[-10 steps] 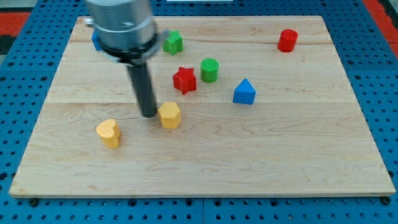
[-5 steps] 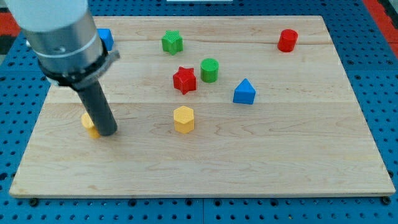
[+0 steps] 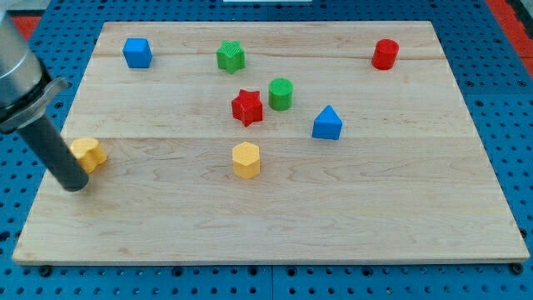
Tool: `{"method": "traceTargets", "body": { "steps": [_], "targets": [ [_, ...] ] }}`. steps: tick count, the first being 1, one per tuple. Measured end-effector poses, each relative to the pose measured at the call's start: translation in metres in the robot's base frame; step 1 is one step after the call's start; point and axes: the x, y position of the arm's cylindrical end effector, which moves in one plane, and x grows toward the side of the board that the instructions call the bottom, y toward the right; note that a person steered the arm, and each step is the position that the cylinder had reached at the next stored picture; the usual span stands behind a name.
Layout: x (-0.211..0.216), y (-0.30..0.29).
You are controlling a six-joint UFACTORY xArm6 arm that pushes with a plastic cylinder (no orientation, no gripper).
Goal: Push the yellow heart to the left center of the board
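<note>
Where my tip (image 3: 77,187) rests, the yellow heart (image 3: 87,154) touches its upper right.

1. The surface (image 3: 350,208) is a pale wooden board of joined planks, with seams running across the view.
2. Under and around it lies a blue perforated panel (image 3: 516,100) with a regular grid of small holes.
3. Red patches (image 3: 518,10) show at the view's top corners.
4. Lighting is even and bright.

Yellow heart (image 3: 88,153) (upright), board's left-ctr edge
</note>
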Motion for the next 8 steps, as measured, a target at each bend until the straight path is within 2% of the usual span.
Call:
{"method": "traceTargets", "body": {
  "steps": [2, 3, 4, 5, 6, 7, 8],
  "targets": [
    [-0.043, 0.024],
    [-0.004, 0.028],
    [-0.008, -0.052],
    [-0.039, -0.022],
    [-0.048, 0.017],
    [-0.089, 0.017],
    [-0.101, 0.024]
  ]
}}
